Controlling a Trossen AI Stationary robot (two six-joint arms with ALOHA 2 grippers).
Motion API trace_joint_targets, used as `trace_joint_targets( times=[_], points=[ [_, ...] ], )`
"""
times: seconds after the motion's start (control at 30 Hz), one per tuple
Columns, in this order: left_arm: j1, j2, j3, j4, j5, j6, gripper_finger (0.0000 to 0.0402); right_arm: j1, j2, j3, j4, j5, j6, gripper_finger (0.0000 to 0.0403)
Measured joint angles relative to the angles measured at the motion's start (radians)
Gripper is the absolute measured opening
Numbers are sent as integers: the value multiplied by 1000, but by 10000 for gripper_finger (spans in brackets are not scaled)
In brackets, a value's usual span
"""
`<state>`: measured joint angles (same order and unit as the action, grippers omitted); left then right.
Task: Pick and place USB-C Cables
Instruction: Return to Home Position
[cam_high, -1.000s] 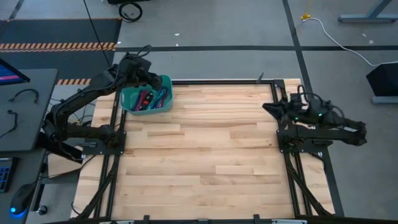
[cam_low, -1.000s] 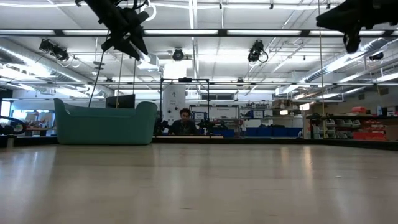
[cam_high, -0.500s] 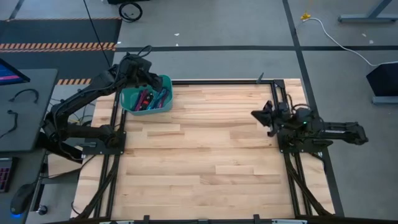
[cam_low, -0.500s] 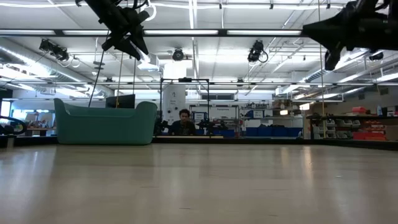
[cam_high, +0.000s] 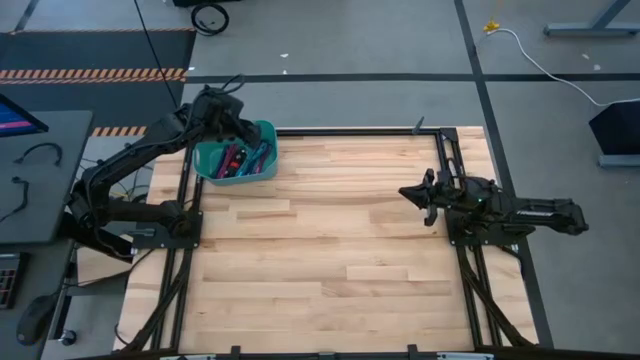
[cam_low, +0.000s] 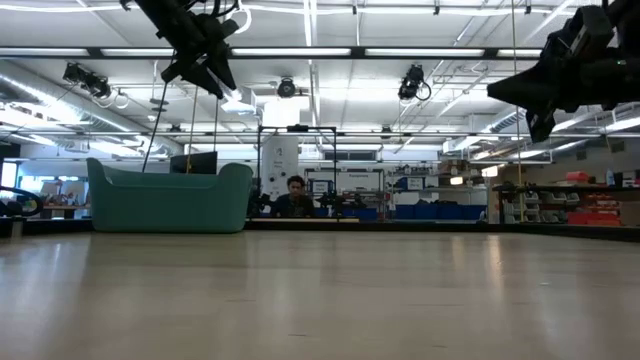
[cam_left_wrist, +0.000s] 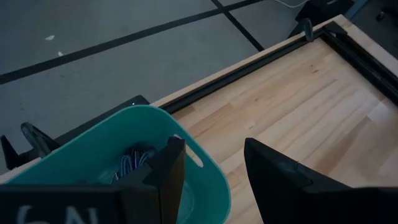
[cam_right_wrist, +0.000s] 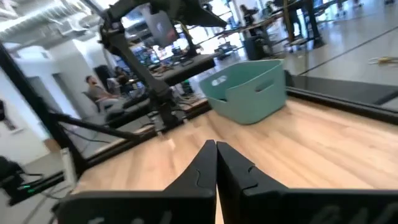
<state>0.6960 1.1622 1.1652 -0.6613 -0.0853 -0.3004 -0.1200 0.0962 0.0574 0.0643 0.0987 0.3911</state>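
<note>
left gripper (cam_left_wrist: 210, 154): fingers apart, nothing between them. the usb-c cables (cam_high: 243, 157) lie below the fingertips, inside the teal bin (cam_high: 271, 150). right gripper (cam_right_wrist: 216, 146): fingers together, empty, with the bin well ahead of its tips. no cable seen on the table (cam_high: 330, 240). recommendation for homing: lift the left fingers straight clear of the bin rim before retracting, then fold both arms back slowly.

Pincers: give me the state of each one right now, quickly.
Left pincer: open, holding nothing, above the teal bin.
Right pincer: closed, holding nothing, above the table.
</note>
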Motion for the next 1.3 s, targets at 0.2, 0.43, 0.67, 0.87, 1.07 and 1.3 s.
trace_joint_targets(
  times=[0.2,0.43,0.67,0.87,1.07,1.3],
  points=[
    [0,0,0,-21,0,-1,172,0,-92,0,-82,-63,6,2],
    [0,0,0,-29,0,-8,172,14,-84,-50,-50,-83,-67,1],
    [0,-3,0,-31,15,-17,172,26,-84,-51,-50,-99,-208,1],
    [0,-99,-31,-20,56,-8,172,20,-82,-51,-50,-99,-297,1],
    [1,-311,-172,-23,34,-70,172,0,-82,-51,-50,-93,-283,11],
    [1,-487,-372,125,30,-115,172,-1,-82,-51,-50,-93,-280,21]
  ],
)
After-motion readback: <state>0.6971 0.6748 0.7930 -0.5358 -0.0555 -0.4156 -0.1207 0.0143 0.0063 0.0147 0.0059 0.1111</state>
